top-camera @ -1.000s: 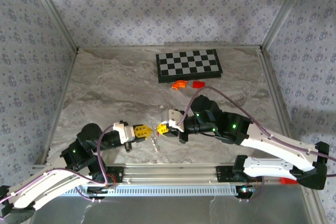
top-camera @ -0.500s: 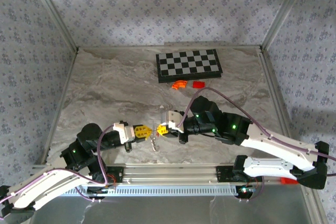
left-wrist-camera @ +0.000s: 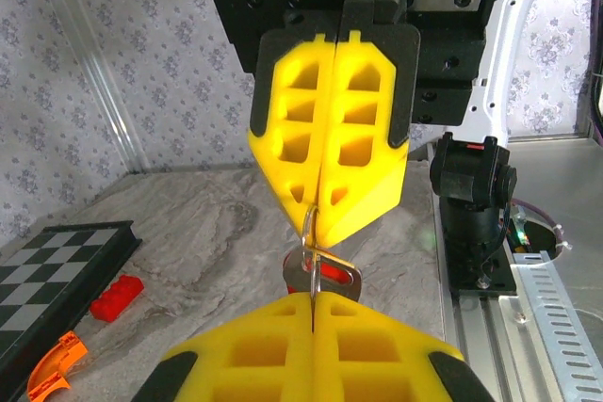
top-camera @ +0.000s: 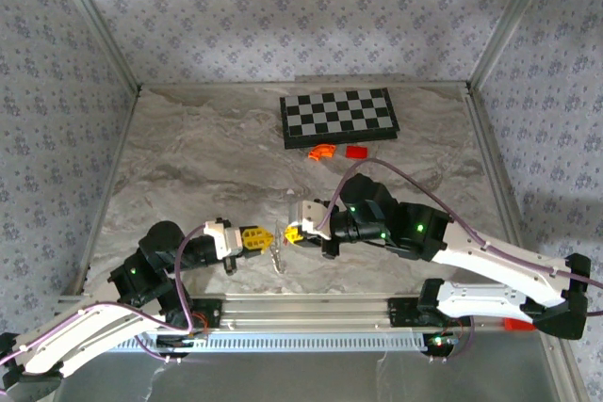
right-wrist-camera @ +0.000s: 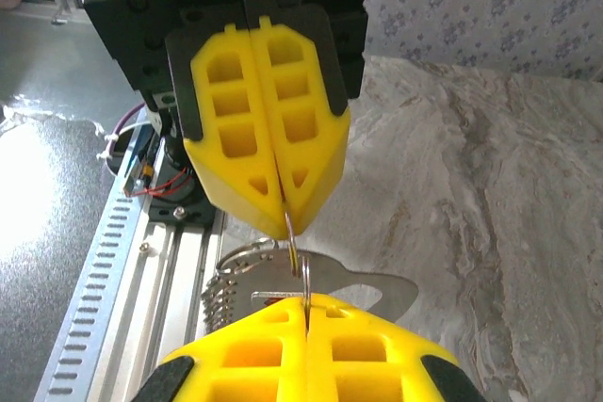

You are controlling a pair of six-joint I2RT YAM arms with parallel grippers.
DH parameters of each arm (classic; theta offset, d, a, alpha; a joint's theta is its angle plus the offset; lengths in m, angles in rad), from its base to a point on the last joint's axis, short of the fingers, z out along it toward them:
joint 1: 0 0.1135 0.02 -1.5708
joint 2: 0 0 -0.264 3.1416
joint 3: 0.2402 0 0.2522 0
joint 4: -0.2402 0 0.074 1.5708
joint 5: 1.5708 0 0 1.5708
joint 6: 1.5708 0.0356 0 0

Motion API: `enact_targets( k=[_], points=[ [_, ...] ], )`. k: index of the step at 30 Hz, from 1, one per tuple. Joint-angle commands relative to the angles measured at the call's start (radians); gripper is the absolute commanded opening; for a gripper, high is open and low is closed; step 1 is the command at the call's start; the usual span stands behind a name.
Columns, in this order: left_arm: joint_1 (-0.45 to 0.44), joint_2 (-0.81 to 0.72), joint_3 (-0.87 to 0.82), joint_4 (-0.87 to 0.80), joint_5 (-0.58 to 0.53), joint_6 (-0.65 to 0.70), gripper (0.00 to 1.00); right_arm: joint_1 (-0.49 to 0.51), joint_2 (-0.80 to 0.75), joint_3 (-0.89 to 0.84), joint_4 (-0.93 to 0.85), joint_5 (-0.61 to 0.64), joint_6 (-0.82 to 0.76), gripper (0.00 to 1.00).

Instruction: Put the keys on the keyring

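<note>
Your left hand (top-camera: 265,236) and right hand (top-camera: 285,233) are meeting tip to tip above the desk's (top-camera: 188,167) near edge, both clamping the thin keyring (left-wrist-camera: 308,237). A key (right-wrist-camera: 372,289) is hanging beneath it. Threading appears nearly finished, with seating and release remaining.

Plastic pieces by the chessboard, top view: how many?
2. An orange curved piece and a red block, side by side just in front of the near edge of the chessboard. Others could be hidden.
</note>
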Motion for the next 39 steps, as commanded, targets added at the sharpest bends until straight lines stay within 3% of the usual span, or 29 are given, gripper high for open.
enact_targets(
  k=[1,39],
  points=[
    [-0.006,-0.003,0.034,0.026,0.023,0.010,0.00,0.007,-0.007,0.027,-0.039,0.010,-0.021,0.00],
    [-0.007,0.002,0.034,0.026,0.028,0.011,0.00,0.013,0.019,0.052,-0.017,-0.023,-0.016,0.00]
  ],
)
